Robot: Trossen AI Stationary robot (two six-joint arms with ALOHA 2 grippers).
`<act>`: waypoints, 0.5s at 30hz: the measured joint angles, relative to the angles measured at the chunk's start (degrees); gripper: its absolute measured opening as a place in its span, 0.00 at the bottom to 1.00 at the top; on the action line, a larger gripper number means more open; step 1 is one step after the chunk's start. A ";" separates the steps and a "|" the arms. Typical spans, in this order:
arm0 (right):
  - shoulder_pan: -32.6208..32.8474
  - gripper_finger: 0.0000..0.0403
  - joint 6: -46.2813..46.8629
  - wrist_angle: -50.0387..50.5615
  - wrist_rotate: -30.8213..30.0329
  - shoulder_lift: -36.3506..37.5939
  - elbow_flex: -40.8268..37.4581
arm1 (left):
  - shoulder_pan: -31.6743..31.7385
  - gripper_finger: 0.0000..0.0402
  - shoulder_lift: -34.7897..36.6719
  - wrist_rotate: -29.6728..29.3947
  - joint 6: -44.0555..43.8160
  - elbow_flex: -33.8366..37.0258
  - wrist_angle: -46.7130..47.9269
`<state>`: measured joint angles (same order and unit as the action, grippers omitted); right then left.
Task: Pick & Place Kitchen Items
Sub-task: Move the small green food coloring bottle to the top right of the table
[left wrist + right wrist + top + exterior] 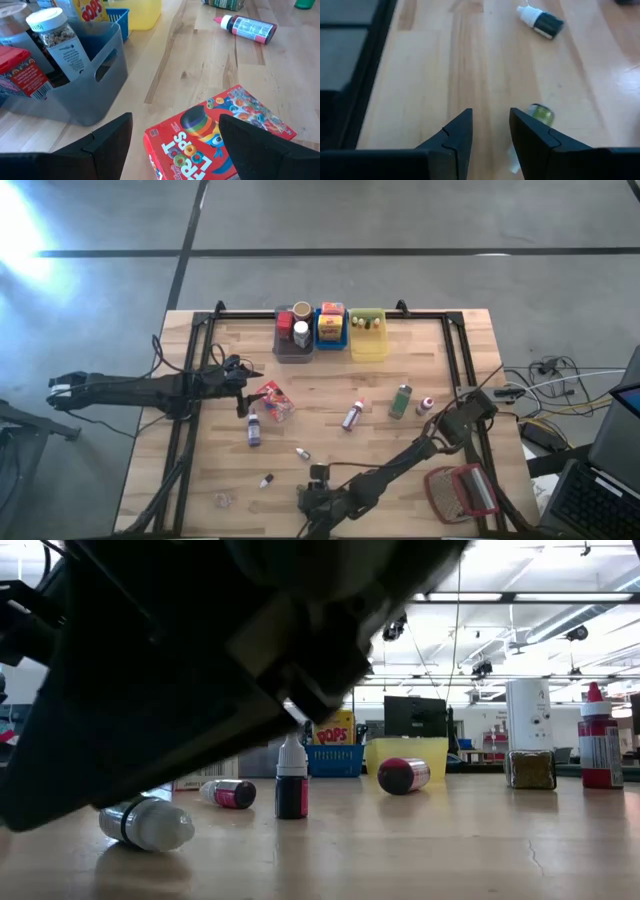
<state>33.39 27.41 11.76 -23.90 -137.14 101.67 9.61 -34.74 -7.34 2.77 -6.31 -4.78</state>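
Across the wooden table, the biggest things are the two dark arms reaching in from either side, then three bins along the far edge: a grey bin with jars and a red packet in it, a blue bin holding a yellow box, and a yellow bin with tiny bottles. A red-framed mesh object sits at the near right corner.

Next in size is the red cereal box, lying flat just beside the grey bin's near wall. The left gripper hovers just beside it, jaws open, with nothing between them. This looks like the approach step of a pick; the next move calls for moving over it and lowering squarely so the fingers straddle the box before closing.

Smaller items lie scattered mid-table: a green bottle, a purple-labelled bottle, a pink-capped bottle, a small jar, and a white-tipped dropper bottle.

The right gripper is at the near edge, jaws narrowly parted and gripping nothing; a small green-capped bottle lies just beyond one fingertip. It would need to shift sideways to bracket that bottle.

From table height the right arm blocks much of the scene. The green-capped bottle's body is cut off behind a finger, and the near-left speck on the table is too small to name.
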 joint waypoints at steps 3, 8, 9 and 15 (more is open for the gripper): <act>-0.04 0.32 -0.65 6.37 -2.00 -1.64 5.87 | 0.02 0.75 0.01 0.00 0.01 0.00 0.43; 0.36 0.32 1.28 19.50 -8.48 -4.19 13.62 | 0.00 0.75 -0.04 0.00 0.02 0.00 1.01; 0.37 0.31 2.68 21.09 -8.91 -4.51 14.46 | 0.00 0.75 -0.05 0.00 0.00 0.00 0.92; 0.37 0.27 8.90 25.06 -7.07 -4.81 14.58 | 0.00 0.75 -0.06 -0.02 0.02 0.00 0.98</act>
<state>33.76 36.32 36.81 -30.97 -141.95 116.25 9.61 -34.80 -7.35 2.79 -6.31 -3.80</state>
